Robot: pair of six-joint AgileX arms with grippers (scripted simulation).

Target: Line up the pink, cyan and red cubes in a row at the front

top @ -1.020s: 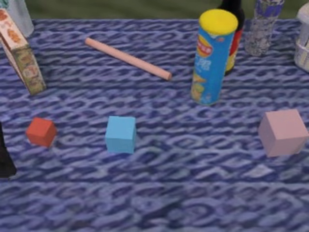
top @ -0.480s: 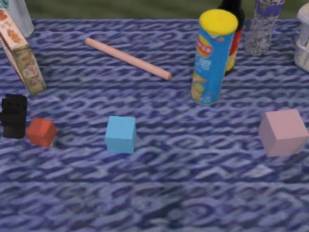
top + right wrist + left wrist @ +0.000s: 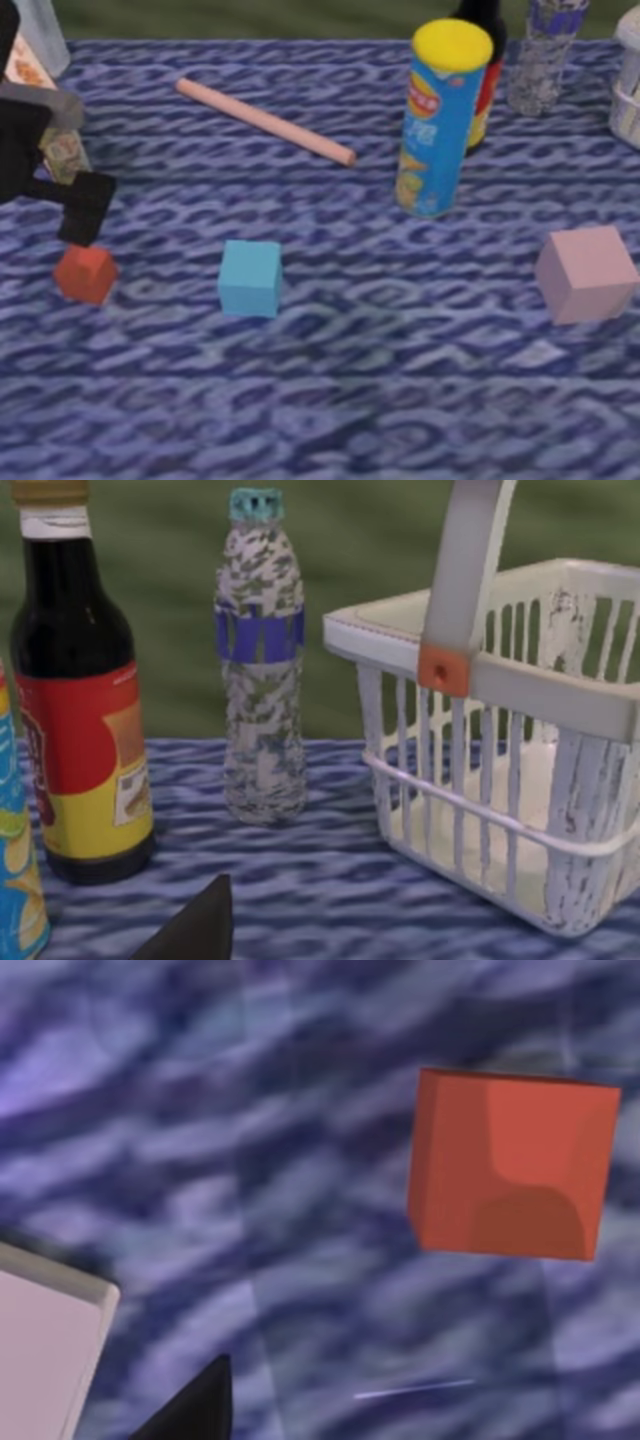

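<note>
The red cube [image 3: 85, 273] sits at the left of the table, the cyan cube [image 3: 250, 278] a little to its right, and the pink cube [image 3: 587, 273] far right. My left gripper [image 3: 85, 207] hovers just behind the red cube, open and holding nothing. In the left wrist view the red cube [image 3: 510, 1165] lies on the cloth, apart from the one dark fingertip [image 3: 200, 1410] that shows. My right arm is out of the top view; its wrist view shows one fingertip [image 3: 200, 925] with nothing held.
A long pink rod [image 3: 265, 121] lies at the back. A chips can [image 3: 440, 120], dark sauce bottle [image 3: 80, 710], water bottle [image 3: 262, 680] and white basket [image 3: 520, 680] stand back right. A carton [image 3: 62, 155] leans at back left, partly behind my left arm.
My left arm came in from the table's left edge and moved right and back, now hovering behind the red cube. The cubes have not moved.
</note>
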